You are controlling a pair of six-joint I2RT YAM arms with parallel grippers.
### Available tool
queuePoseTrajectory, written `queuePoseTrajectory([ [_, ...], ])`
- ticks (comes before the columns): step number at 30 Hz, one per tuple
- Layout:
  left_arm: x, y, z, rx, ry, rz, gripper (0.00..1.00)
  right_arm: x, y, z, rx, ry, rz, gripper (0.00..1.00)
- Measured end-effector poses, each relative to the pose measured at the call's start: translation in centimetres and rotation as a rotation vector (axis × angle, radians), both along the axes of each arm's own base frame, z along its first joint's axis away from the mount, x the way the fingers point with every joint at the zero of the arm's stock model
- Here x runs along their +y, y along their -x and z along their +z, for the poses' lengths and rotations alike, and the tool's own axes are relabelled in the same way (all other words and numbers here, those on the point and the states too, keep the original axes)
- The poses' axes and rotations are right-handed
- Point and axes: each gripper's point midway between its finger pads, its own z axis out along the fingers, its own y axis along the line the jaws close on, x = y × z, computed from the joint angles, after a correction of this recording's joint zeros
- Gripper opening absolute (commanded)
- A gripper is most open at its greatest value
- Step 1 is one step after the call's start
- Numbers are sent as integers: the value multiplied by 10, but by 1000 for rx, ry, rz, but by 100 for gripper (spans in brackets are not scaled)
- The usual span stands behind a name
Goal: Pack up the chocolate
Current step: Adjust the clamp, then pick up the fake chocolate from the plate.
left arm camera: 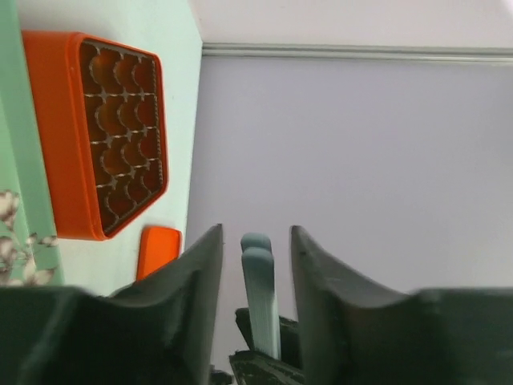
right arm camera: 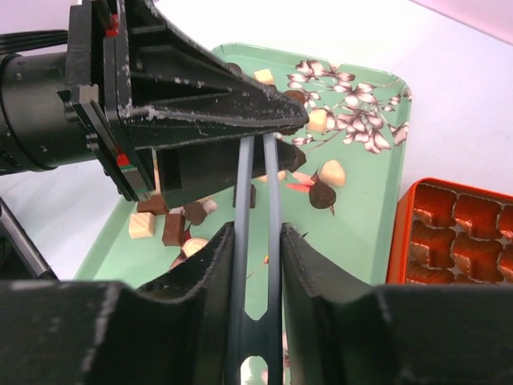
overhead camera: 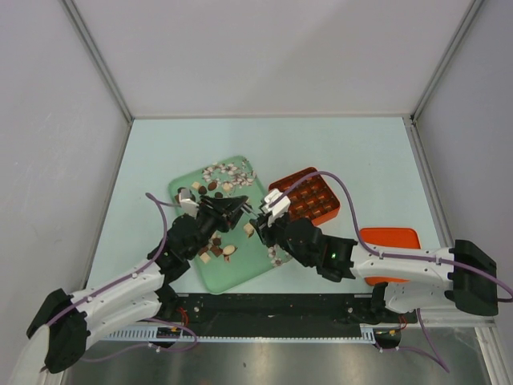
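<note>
Right gripper (right arm camera: 256, 233) is pinching thin tweezers (right arm camera: 241, 192). Left gripper (left arm camera: 255, 233) is sitting part-open around their far end, not touching. Chocolate (right arm camera: 171, 228) is lying scattered on green tray (overhead camera: 240, 273), centre-left of overhead frame.

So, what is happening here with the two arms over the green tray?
The two arms meet over the green tray, where the chocolate pieces lie loose. Thin tweezers run between them: the right arm's jaws hold the blades, while the left arm's jaws stand slightly apart around the far end. The cells of the orange box beside the tray look empty, so packing seems not yet begun.
</note>
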Motion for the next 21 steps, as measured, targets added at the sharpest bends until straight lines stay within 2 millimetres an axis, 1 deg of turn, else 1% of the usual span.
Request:
queuePoseTrajectory([
  [1, 1, 0, -1, -7, -18, 4, 57, 1, 1, 0, 1, 1, 6, 27],
  [2, 4, -1, -4, -15, -45, 11, 64, 1, 2, -1, 3, 5, 14, 26],
  [3, 11, -3, -7, -27, -89, 32, 65, 0, 5, -1, 8, 11, 27, 26],
  [4, 16, -5, -9, -36, -118, 43, 69, -1, 7, -1, 11, 14, 39, 26],
  [6, 34, -14, -15, -49, -190, 93, 72, -5, 10, -1, 22, 26, 57, 26],
  [8, 55, -25, -18, -58, -270, 152, 73, -9, 12, -3, 37, 42, 78, 26],
  [10, 73, -34, -13, -80, -357, 196, 77, -14, 12, -9, 61, 72, 89, 26],
  [12, 86, -40, 0, -119, -452, 217, 80, -19, 11, -16, 99, 121, 95, 26],
  [13, 91, -42, 11, -148, -517, 222, 84, -20, 10, -19, 123, 145, 99, 26],
  [15, 98, -44, 32, -210, -627, 219, 88, -21, 9, -22, 155, 180, 101, 26],
  [16, 100, -45, 48, -255, -693, 214, 90, -21, 9, -23, 180, 203, 100, 26],
  [18, 104, -44, 66, -319, -796, 200, 96, -18, 8, -26, 218, 238, 104, 26],
  [20, 109, -41, 80, -383, -916, 183, 97, -15, 7, -30, 263, 270, 104, 27],
  [21, 112, -40, 84, -407, -971, 175, 98, -13, 7, -33, 286, 288, 106, 27],
])
